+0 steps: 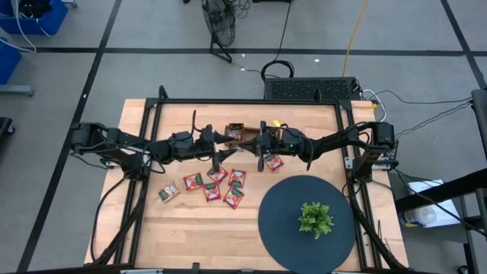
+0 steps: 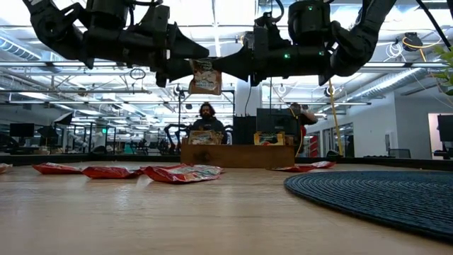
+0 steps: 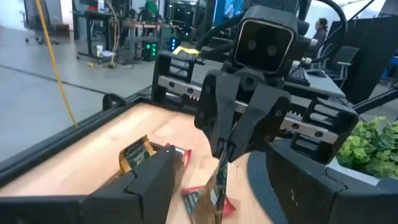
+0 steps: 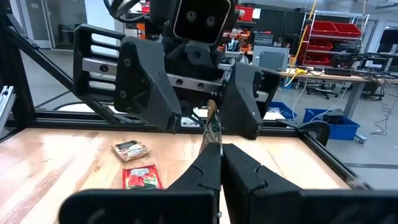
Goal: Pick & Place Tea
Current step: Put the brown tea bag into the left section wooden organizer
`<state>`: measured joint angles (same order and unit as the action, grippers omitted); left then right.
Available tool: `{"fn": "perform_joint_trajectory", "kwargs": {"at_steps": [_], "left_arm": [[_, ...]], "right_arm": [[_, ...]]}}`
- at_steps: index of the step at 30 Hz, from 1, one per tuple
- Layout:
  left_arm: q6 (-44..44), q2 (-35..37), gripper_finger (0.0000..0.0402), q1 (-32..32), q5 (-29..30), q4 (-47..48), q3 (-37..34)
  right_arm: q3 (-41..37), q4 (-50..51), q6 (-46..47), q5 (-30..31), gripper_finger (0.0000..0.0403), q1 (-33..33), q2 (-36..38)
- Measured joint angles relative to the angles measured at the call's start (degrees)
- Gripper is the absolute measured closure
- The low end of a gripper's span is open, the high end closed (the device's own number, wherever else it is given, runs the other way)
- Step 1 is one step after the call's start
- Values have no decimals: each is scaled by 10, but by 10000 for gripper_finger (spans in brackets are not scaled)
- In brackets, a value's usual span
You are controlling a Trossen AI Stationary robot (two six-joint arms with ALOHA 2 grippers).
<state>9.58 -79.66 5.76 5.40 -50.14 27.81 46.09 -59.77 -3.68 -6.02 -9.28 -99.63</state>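
Above the middle of the pale wooden desk (image 1: 190, 228), toward its far edge, the right pincer (image 4: 214, 146) has its two dark fingers pressed fully together on the upper edge of one small flat tea sachet (image 4: 212, 127), held upright and edge-on to that arm's own camera. Low view shows the same sachet (image 2: 205, 76) hanging in the air between the two pincers, well clear of the desk top.

Left pincer (image 3: 217, 186) faces the right one head-on, fingers spread wide, one on each side of the sachet; contact with the sachet cannot be told.

Below the pincers, toward the near edge, a loose cluster of mostly red square sachets (image 1: 221, 185) lies flat on the wood, and one more red sachet (image 1: 273, 161) lies apart toward the right side. A brown wooden tray (image 1: 234, 132) sits just beyond the pincers near the far edge, with sachets standing in it.

Round dark woven mat (image 1: 289, 228) covers the near right corner and carries a small green plant (image 1: 315, 218).

A person (image 2: 205, 117) sits in the room beyond the desk.
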Motion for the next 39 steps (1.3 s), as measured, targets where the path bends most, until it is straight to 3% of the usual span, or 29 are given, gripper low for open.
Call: {"fn": "perform_joint_trajectory", "kwargs": {"at_steps": [4, 7, 15, 30, 39], "left_arm": [[-6, 0, 160, 0, -15, -9, 0], [-7, 1, 190, 0, -36, -13, 0], [-18, 0, 384, 1, -58, -5, 0], [-67, 0, 399, 2, -49, 4, 0], [-151, 51, 400, 25, 43, 100, 0]], "right_arm": [[0, 1, 0, 0, 403, 0, 0], [0, 9, 0, 1, 403, 0, 0], [0, 7, 0, 1, 403, 0, 0], [0, 1, 13, 1, 403, 0, 0], [0, 41, 35, 2, 403, 0, 2]]}}
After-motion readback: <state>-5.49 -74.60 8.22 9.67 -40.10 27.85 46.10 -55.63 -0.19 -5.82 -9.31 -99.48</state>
